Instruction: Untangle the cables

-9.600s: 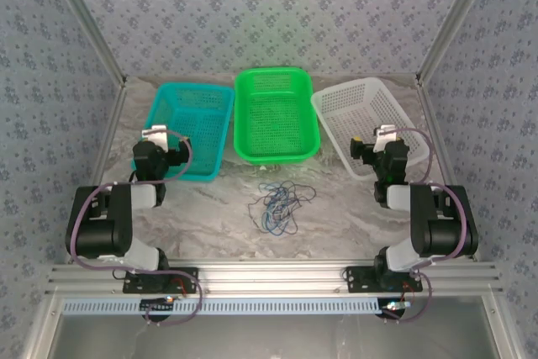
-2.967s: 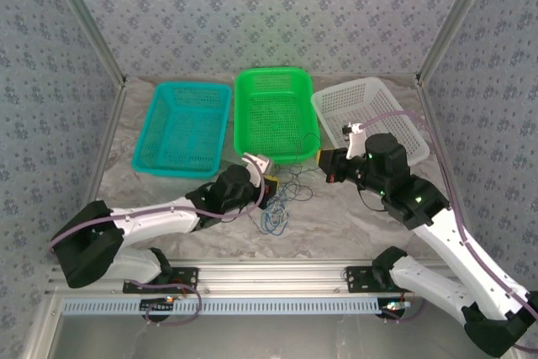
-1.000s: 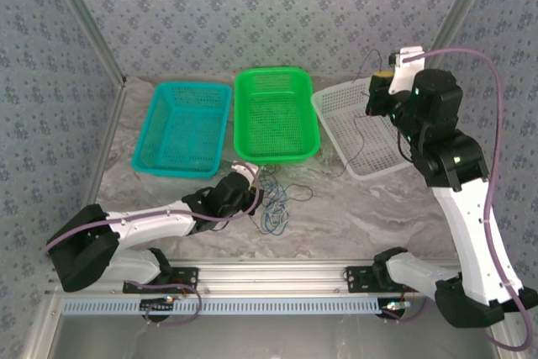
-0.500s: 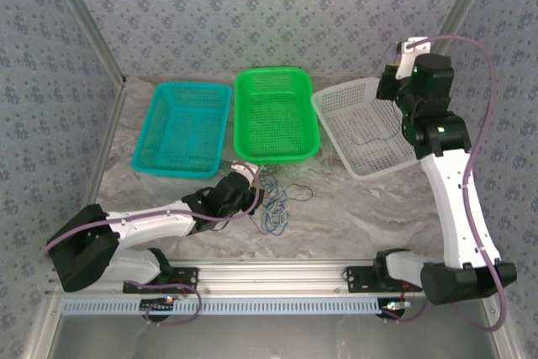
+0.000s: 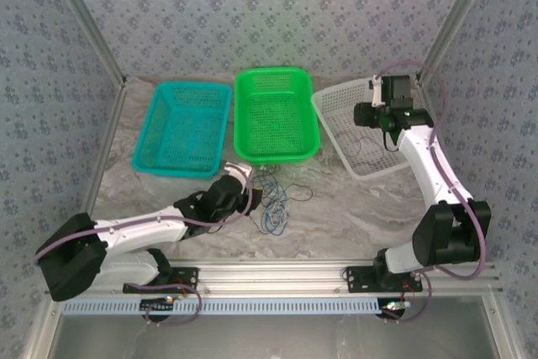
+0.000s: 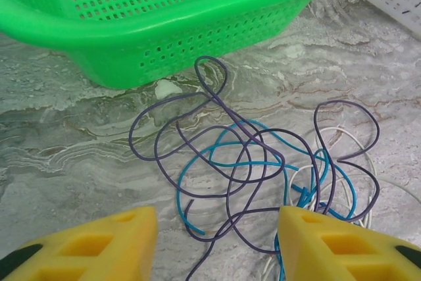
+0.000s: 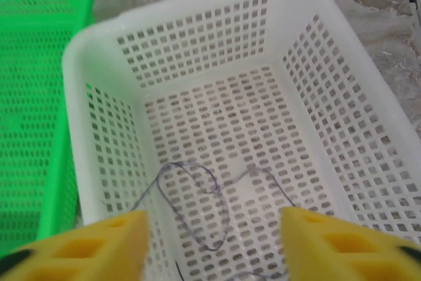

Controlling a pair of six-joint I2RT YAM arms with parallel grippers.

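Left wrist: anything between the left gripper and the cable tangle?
Nothing visible. The left gripper is open with the cable tangle directly ahead on the table. The green basket sits beyond the tangle, not in between.

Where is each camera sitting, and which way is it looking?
Top external: high behind the arms, looking down on the table, the teal basket, green basket, white basket and tangled cables; the left arm and right arm show.
Left wrist: on the left arm, looking down past its open yellow fingers at the cables beside the green basket.
Right wrist: on the right arm, looking down past its open yellow fingers into the white basket, where one dark cable lies.
Shared: both wrist views catch the green basket.
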